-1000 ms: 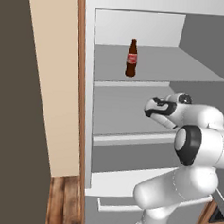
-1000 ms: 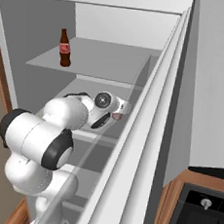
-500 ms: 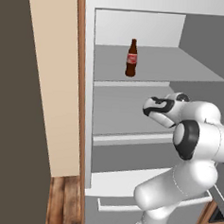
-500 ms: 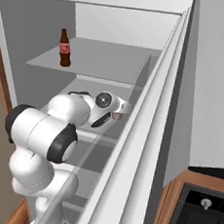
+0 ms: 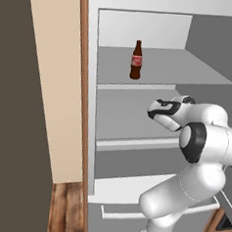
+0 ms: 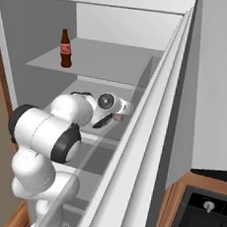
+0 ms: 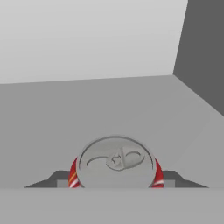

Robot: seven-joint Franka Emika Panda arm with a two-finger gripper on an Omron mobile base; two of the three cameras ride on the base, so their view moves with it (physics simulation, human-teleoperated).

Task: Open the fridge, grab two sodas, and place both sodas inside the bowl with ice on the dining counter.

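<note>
Right now the hand (image 7: 116,183) sits over the red soda can (image 7: 115,164) on the fridge's middle shelf (image 5: 131,134), fingers (image 7: 173,178) flanking it – whether they grip yet I cannot tell – so lifting early could tip or drop it

The left base view looked forward from behind the arm's left side into the open fridge (image 5: 138,105), at middle range. The right base view faced the same shelves from the arm's right, along the door's edge. Both shared the brown bottle (image 5: 136,60) on the upper shelf. The hand view sat close above the red can (image 7: 116,164), looking toward the fridge's back wall.
</note>
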